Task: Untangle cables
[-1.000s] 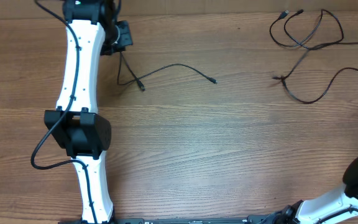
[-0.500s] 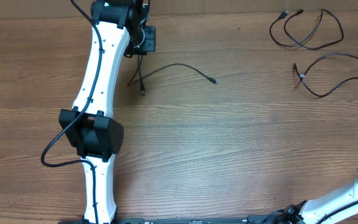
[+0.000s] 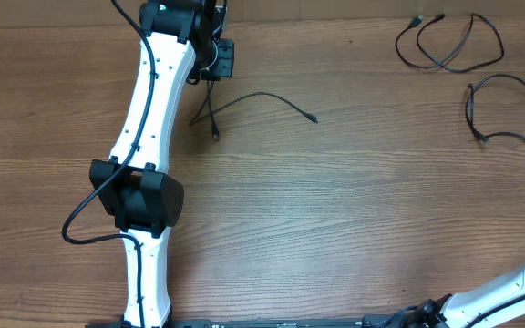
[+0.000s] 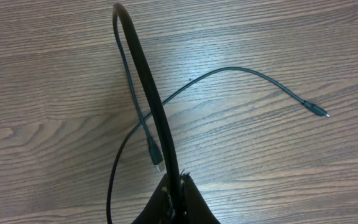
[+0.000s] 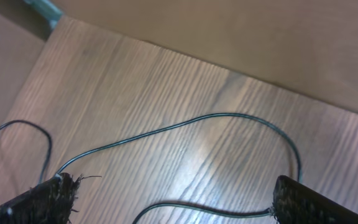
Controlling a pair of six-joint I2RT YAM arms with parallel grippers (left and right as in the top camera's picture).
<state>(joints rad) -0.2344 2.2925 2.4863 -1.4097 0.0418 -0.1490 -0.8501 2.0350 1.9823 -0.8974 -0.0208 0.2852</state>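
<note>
My left gripper [image 3: 211, 78] is shut on a thin black cable [image 3: 262, 96] at the back left of the table. In the left wrist view the left gripper [image 4: 178, 184] pinches that cable [image 4: 241, 70]. The cable arches up from the jaws, and one plug [image 4: 157, 163] lies close by while the other [image 4: 319, 112] lies far right. At the back right lie a looped cable [image 3: 463, 68] and a separate cable [image 3: 504, 78] running off the right edge. My right gripper [image 5: 179, 202] stands open above a cable [image 5: 216, 116]; one strand passes below its right finger [image 5: 316, 202].
The left arm's white links [image 3: 149, 118] stretch from the front edge to the back left. Part of the right arm [image 3: 518, 282] shows at the front right corner. A pale wall [image 5: 260, 37] borders the table's far edge.
The right-hand cable slid right, away from the looped cable, and the right gripper opened. The left gripper moved right with its cable.
</note>
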